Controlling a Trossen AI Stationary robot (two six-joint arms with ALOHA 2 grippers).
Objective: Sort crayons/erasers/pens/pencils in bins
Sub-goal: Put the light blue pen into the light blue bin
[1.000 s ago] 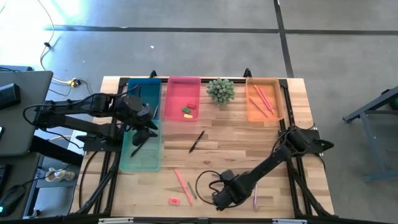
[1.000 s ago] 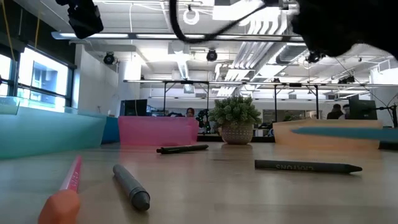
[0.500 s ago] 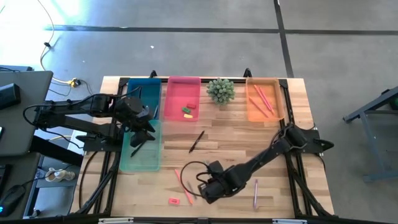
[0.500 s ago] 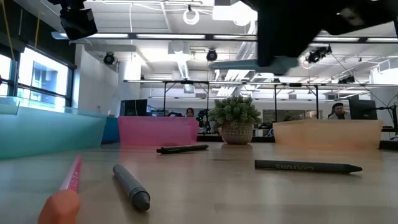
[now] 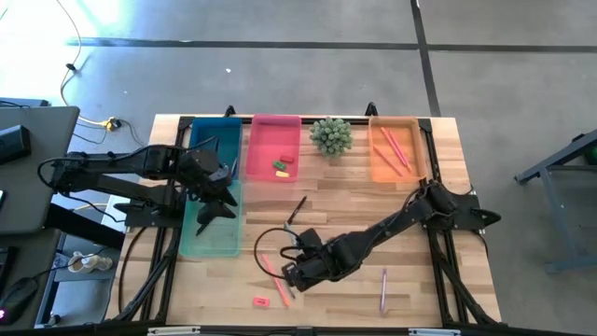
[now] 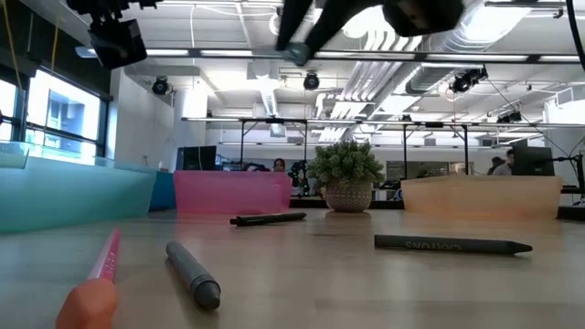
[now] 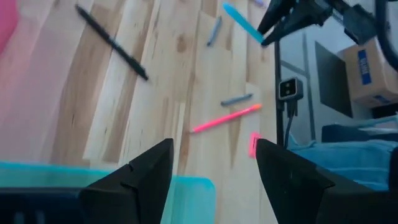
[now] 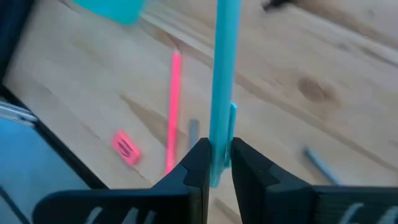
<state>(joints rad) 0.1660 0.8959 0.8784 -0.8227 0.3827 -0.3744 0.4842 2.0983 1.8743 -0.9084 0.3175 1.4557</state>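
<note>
Counting four bins; three pencils in orange.

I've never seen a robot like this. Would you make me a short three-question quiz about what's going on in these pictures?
1. True or false: the right gripper holds a light blue pen.
2. Which bin holds green and red erasers: A blue, B pink, C orange?
3. Fill in: the left gripper hovers over the ____ bin, fingers apart.

Key: 1 true. 2 B, the pink bin. 3 teal.
</note>
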